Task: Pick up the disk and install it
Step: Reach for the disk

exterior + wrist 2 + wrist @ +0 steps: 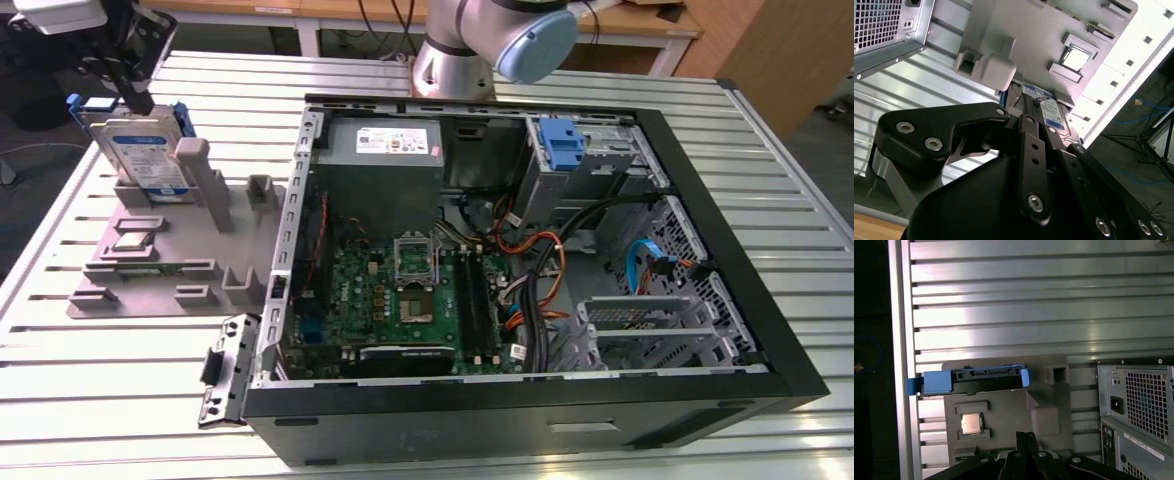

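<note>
Gripper over one end of upright disk; opening: shut, empty. Off-centre grab may cock it, jamming in grey holder.

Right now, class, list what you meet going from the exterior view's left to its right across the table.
The disk standing in the grey fixture → tall grey post → grey power-supply box → blue latch → black case wall.
</note>
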Available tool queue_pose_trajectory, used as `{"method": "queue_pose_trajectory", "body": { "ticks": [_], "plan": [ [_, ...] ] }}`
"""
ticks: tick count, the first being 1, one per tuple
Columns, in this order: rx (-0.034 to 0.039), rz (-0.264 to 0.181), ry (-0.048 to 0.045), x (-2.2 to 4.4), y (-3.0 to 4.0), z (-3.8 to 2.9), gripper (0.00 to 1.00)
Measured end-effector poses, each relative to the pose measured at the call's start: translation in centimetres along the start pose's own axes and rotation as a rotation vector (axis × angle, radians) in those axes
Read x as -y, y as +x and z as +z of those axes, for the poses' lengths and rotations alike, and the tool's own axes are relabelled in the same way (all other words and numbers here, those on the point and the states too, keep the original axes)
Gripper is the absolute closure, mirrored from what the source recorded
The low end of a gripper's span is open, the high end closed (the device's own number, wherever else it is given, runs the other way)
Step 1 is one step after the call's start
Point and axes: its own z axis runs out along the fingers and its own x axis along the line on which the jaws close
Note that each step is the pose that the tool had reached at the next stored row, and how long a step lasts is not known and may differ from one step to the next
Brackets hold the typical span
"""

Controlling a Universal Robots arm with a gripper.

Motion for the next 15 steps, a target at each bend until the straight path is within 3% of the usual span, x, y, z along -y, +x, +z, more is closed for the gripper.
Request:
{"method": "queue_pose_trajectory", "body": {
  "ticks": [11,15],
  "plan": [
    [0.0000,0.000,-0.0001,-0.24,0.05,0.00,0.89],
    [0.0000,0.000,0.0001,-0.66,0.27,0.04,0.89]
  ]
}}
